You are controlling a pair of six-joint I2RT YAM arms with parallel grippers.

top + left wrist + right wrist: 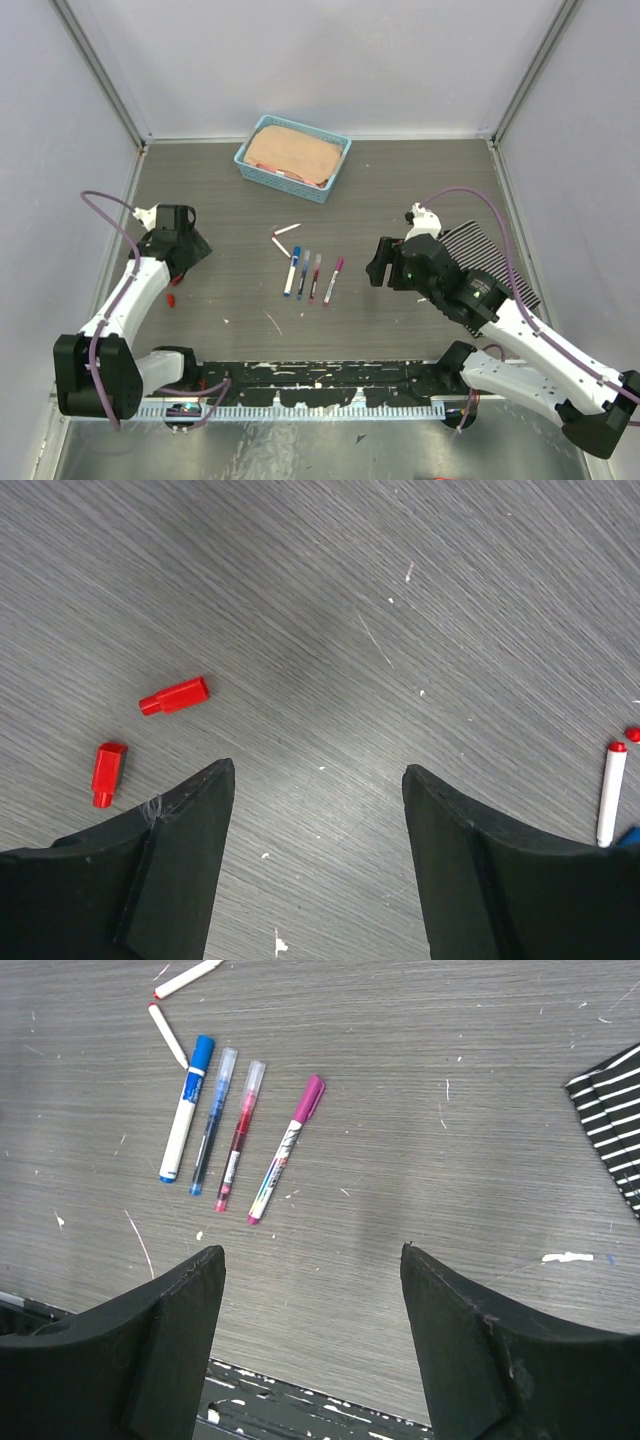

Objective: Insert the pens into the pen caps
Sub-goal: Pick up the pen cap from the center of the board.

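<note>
Four pens lie side by side mid-table, each seemingly capped: blue [186, 1108], dark blue [210, 1120], maroon [240, 1135] and magenta [286, 1147]; they also show in the top view [312, 276]. Two uncapped white pens with red tips [168, 1035] [188, 977] lie just behind them. Two red caps [175, 695] [107, 773] lie loose on the table by my left gripper [318, 770], which is open and empty just right of them. One red-tipped pen [611, 795] shows at its far right. My right gripper [312, 1250] is open and empty, right of the pen row.
A blue basket [245, 160] holding a peach cloth stands at the back centre. A black-and-white striped cloth [480, 250] lies beside the right arm, and also shows in the right wrist view [610, 1110]. A black paint-flecked strip [320, 380] runs along the near edge.
</note>
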